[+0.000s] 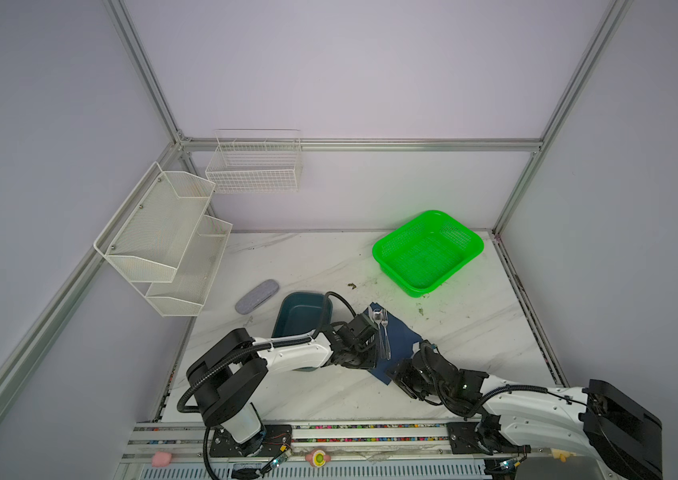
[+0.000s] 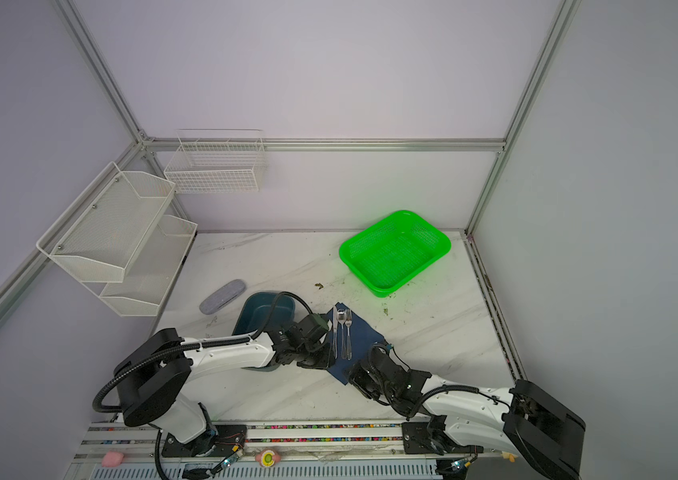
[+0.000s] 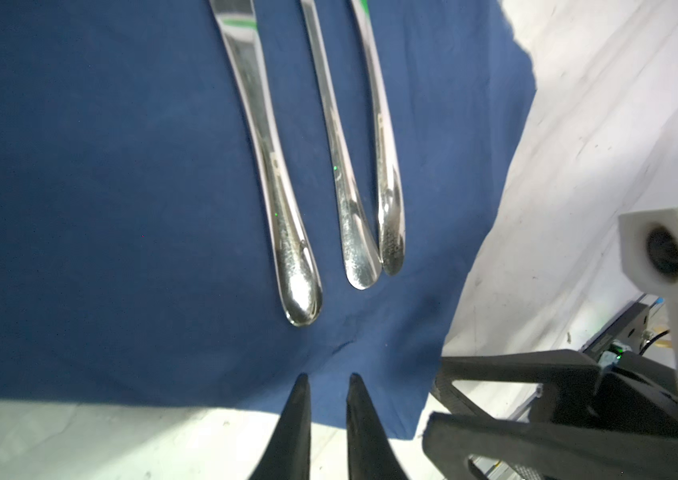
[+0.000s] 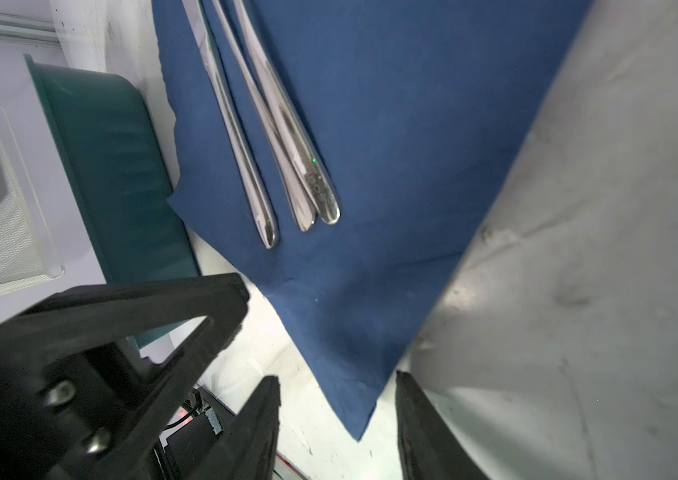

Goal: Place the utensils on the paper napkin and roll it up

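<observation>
Navy napkin (image 3: pixel 121 208) holds 3 utensils (image 3: pixel 335 174) beside teal tray (image 4: pixel 113 166); left claw (image 3: pixel 327 376) barely parted, right claw (image 4: pixel 338 376) spread.

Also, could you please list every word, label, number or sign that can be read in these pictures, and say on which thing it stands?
No text here can be read.
Utensil handle: a small stamped mark near its end, too blurred to read.
Paper napkin, green basket, teal tray, grey case: no lettering shows.
</observation>
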